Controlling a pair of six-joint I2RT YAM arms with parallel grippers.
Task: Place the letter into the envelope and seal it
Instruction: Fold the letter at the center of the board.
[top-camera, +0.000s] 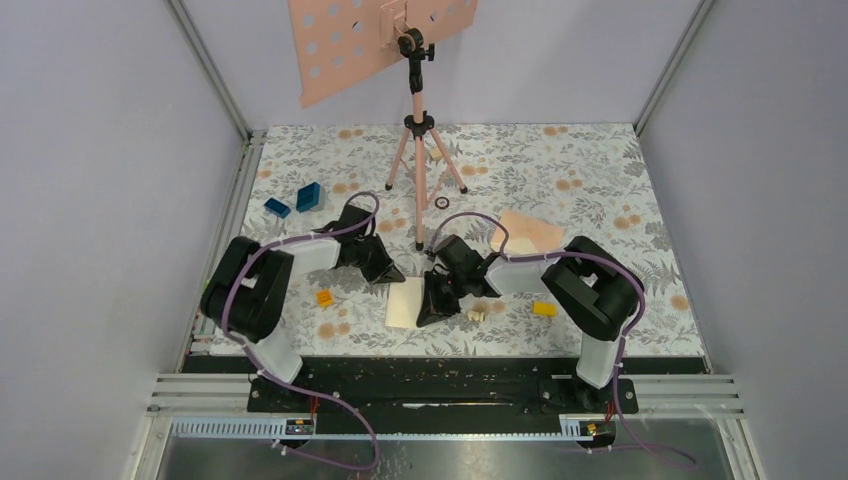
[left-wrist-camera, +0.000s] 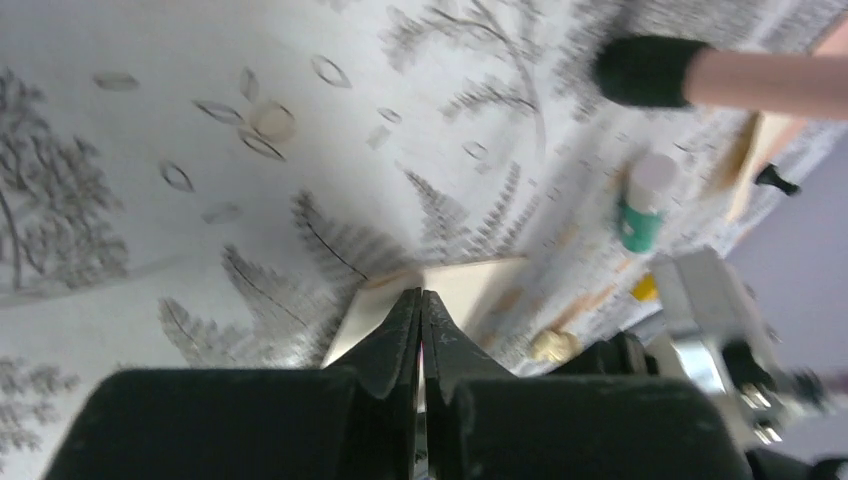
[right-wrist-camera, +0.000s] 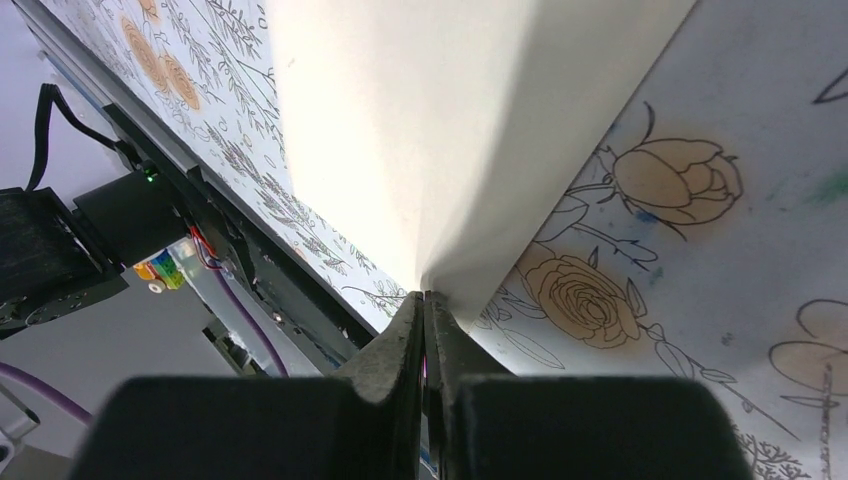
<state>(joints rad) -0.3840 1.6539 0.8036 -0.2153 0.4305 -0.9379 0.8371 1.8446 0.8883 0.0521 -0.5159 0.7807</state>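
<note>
Pinching the letter (right-wrist-camera: 440, 130) at its 4 o'clock edge, the right gripper (right-wrist-camera: 423, 300) has its jaws pressed tight on the paper, which curls up off the flowered table (top-camera: 600, 170) at that spot. The sheet lies cream side up near the table's front middle, between the two grippers. The left gripper (left-wrist-camera: 420, 302) is closed tip to tip at the letter's 11 o'clock corner; I cannot tell whether any paper is caught between its jaws. The peach envelope (top-camera: 527, 232) lies flat at 2 o'clock from the letter, apart from it.
</note>
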